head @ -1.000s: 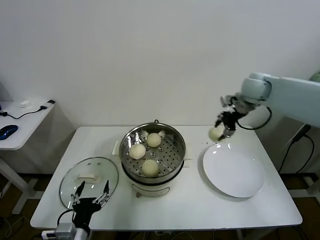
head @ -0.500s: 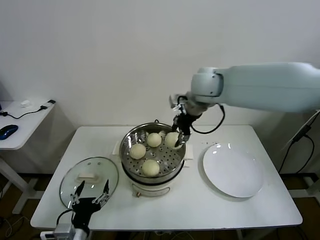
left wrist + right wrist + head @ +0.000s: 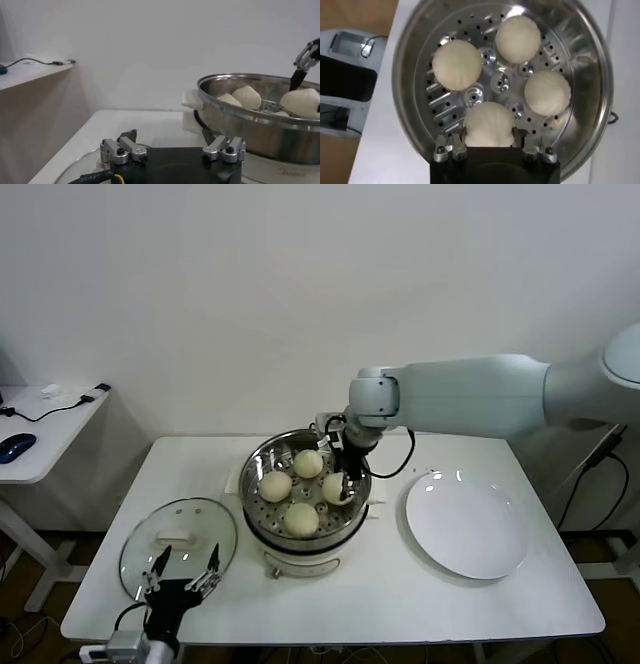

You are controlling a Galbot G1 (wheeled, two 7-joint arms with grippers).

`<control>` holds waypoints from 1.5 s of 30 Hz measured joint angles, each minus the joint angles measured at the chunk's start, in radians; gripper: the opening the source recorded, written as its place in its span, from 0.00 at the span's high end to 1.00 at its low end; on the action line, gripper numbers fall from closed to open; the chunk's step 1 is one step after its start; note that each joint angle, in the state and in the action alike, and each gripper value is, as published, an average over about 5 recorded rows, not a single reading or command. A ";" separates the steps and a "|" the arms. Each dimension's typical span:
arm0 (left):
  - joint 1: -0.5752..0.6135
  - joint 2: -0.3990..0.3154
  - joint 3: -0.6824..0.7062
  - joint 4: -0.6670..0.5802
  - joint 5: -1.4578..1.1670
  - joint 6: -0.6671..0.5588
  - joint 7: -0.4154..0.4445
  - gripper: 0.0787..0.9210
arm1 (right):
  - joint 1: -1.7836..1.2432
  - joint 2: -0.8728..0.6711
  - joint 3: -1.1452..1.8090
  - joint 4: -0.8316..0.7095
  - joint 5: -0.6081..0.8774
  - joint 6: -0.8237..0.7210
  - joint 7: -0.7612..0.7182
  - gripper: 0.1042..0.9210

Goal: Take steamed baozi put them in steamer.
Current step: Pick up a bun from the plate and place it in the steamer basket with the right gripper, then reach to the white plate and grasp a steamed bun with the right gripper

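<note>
The steamer [image 3: 320, 542] stands mid-table with three steamed baozi on its perforated tray [image 3: 492, 80]: one far [image 3: 308, 463], one left [image 3: 275, 486], one near [image 3: 300, 519]. My right gripper [image 3: 338, 484] reaches down inside the pot on its right side, shut on another baozi [image 3: 489, 125], which sits between both fingers low over the tray. I cannot tell whether it touches the tray. My left gripper [image 3: 181, 577] hangs open and empty at the front left, over the glass lid [image 3: 178, 542]. In the left wrist view the pot [image 3: 250, 117] rises beyond its spread fingers [image 3: 120, 150].
A bare white plate [image 3: 466, 529] lies to the right of the steamer. The glass lid with its white handle lies flat at the table's front left. A side desk [image 3: 40, 434] with a mouse and cables stands off to the left.
My right arm has swung left from beside the plate, carrying the baozi over the steamer, and has lowered it into the pot. The left gripper has not moved.
</note>
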 measured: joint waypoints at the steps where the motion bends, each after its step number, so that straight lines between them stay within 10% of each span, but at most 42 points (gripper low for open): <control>1: 0.000 0.000 0.000 0.000 -0.001 0.000 0.000 0.12 | -0.007 0.003 0.001 -0.006 -0.003 0.000 0.002 0.35; 22: 0.013 -0.001 -0.013 -0.005 -0.019 0.000 -0.006 0.12 | -0.005 -0.079 0.124 -0.020 0.027 0.071 -0.019 0.12; 45: -0.064 0.035 -0.031 0.066 0.004 -0.024 -0.029 0.12 | -0.677 -0.506 1.056 0.041 -0.204 0.216 0.503 0.12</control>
